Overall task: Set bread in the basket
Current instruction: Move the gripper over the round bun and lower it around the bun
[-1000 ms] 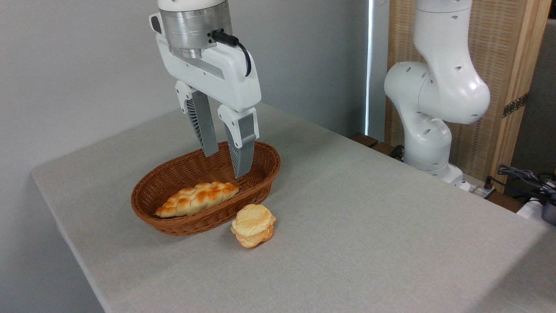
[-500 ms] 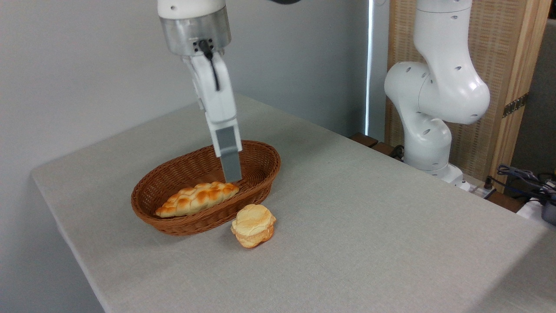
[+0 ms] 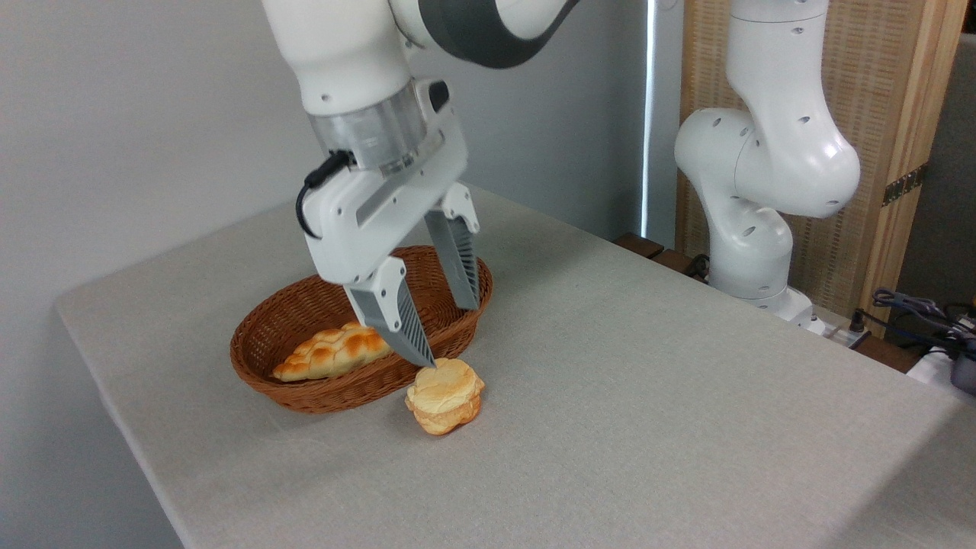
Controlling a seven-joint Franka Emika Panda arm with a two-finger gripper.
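Overhead, tool [image 3: 450, 335] spread wide above bread [image 3: 444, 395] on grey-clothed table [image 3: 648, 396], basket [image 3: 305, 381] alongside, pale wall [image 3: 114, 114] behind

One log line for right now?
tool: open, empty, above bun | bun: on table beside basket | basket: holds braided loaf | step: pre-grasp

Bread [image 3: 444, 396] upright on table, beside basket [image 3: 320, 381].

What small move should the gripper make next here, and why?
Probably shift slightly toward the bun and lower: the open gripper hangs over the basket rim, one finger tip near the bun's back edge, not yet straddling it.
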